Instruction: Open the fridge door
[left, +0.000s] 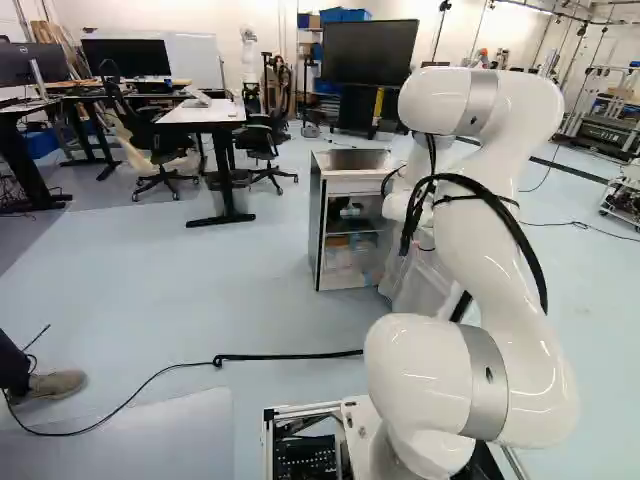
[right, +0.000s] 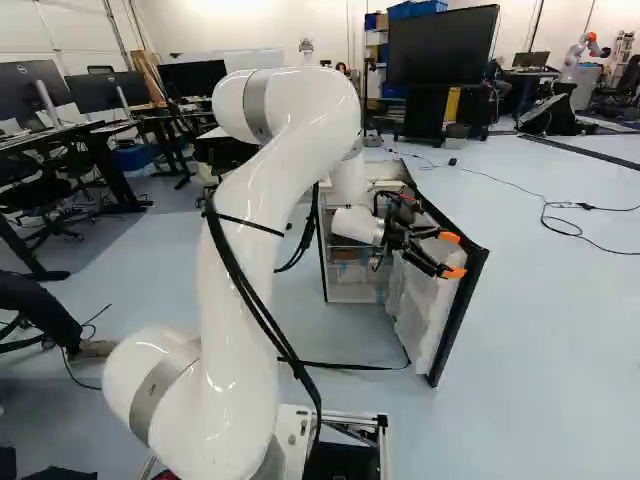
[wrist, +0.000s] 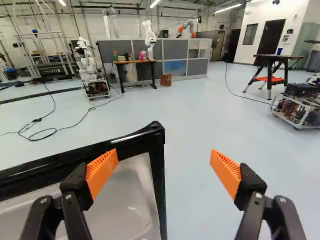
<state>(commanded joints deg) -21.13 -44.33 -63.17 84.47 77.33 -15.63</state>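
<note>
In the left base view, we see our arm (left: 480, 230) rise from the joint at the foot, right of the middle. Its lower section bends to the right, the long link climbs, and the upper part folds over and down towards the fridge (left: 350, 158). Black cables (left: 500, 215) are strapped along it. The fridge stands just left of the upper arm, its front open and its shelves showing. Any print on the things inside (left: 348, 262) is too small for us to read. The arm partly covers the fridge door (left: 415, 285) and hides its own far end. A large screen (left: 368, 52) stands beyond.

In the right base view, we see the arm left of the middle, arching over and down to a wrist (right: 357, 225) beside the fridge opening. The gripper (right: 453, 256) points to the right, above the door's inner side and near its black upper edge. The door stands swung well out from the fridge, to the right of the opening. The arm covers part of the fridge.

In the wrist view, we find the gripper (wrist: 164, 167) spread wide, with nothing gripped between its orange pads (wrist: 102, 170). The door's black-rimmed corner reaches between the fingers, closer to one of them, which overlaps the rim; we cannot tell whether they touch. The other finger has floor behind it. Ahead, well apart, stands another robot (wrist: 87, 65).
</note>
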